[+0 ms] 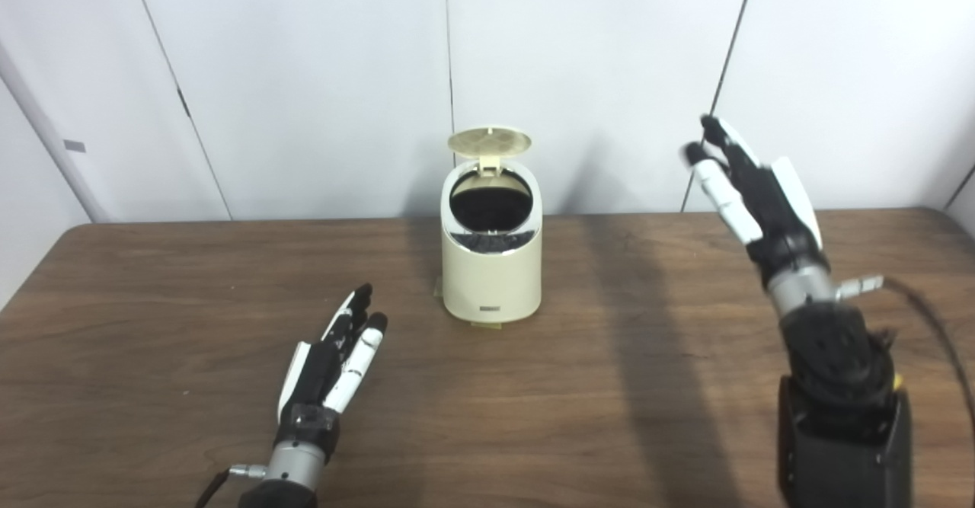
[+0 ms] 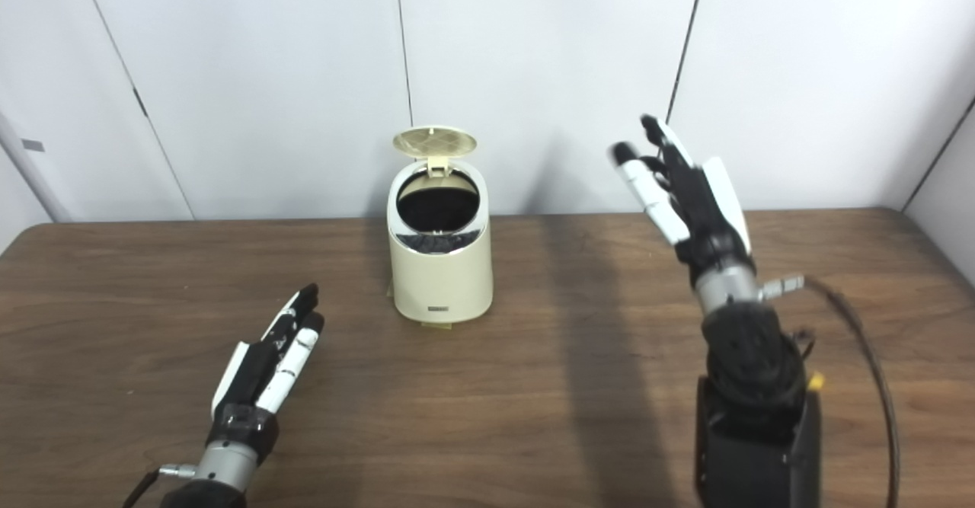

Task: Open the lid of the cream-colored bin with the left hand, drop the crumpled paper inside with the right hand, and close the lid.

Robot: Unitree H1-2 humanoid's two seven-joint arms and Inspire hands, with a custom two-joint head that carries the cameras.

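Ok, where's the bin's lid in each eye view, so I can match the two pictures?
Left eye view: the lid stands open at upper centre, hinged up behind the bin, against the wall.
Right eye view: the lid sits left of centre, same height, above the bin's dark opening.
Shared landmark: the vertical wall seam just behind the lid.

The bin (image 1: 491, 264) is set on the counter (image 1: 609, 386) toward its back edge, near the middle, with the wall (image 1: 305, 74) behind it. Its lid (image 1: 489, 141) is stood up at the rear rim. The left hand (image 1: 331, 367) is placed before the bin and to its left, low over the counter; the right hand (image 1: 750, 188) is raised well to the bin's right.
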